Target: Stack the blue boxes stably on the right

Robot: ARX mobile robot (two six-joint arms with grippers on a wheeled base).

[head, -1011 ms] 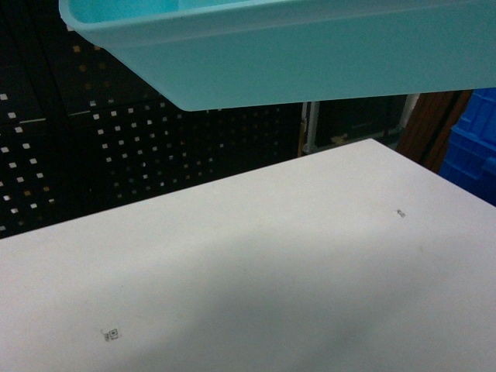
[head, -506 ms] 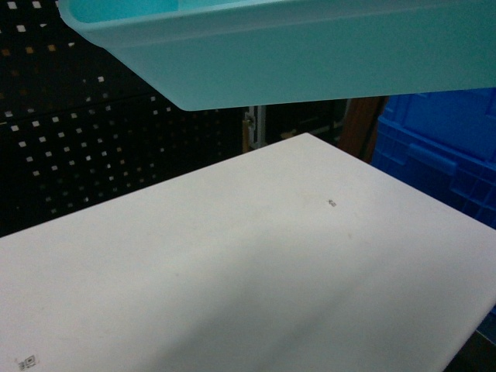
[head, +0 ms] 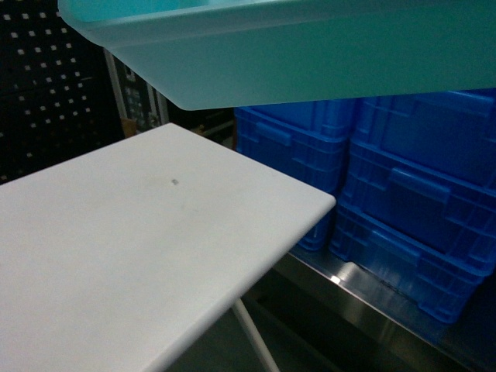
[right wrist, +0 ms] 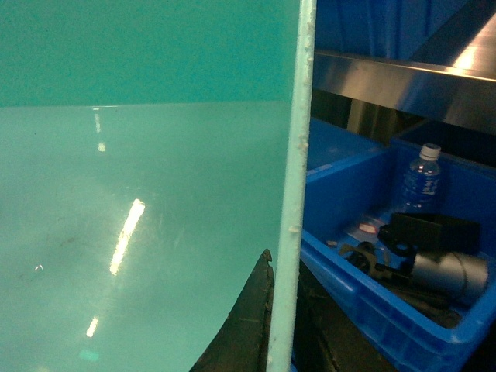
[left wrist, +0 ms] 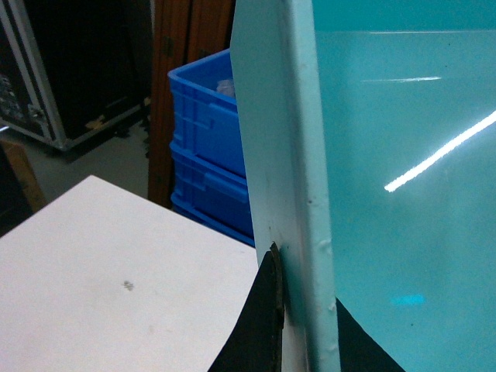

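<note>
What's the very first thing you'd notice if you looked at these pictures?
A big light blue tub held up in the air fills the top of the head view, with each gripper's jaws clamped on one of its side walls. Under it sits a bare white table. To the right, dark blue crates are stacked up, and the right wrist view shows one holding a water bottle.

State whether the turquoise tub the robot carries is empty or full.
Empty as far as shown: both wrist views show the turquoise tub's bare inside, only light glints; each hand grips a rim.

The head camera looks down under the blue box [head: 310,54]; both wrist cameras (very close) face its rim.
</note>
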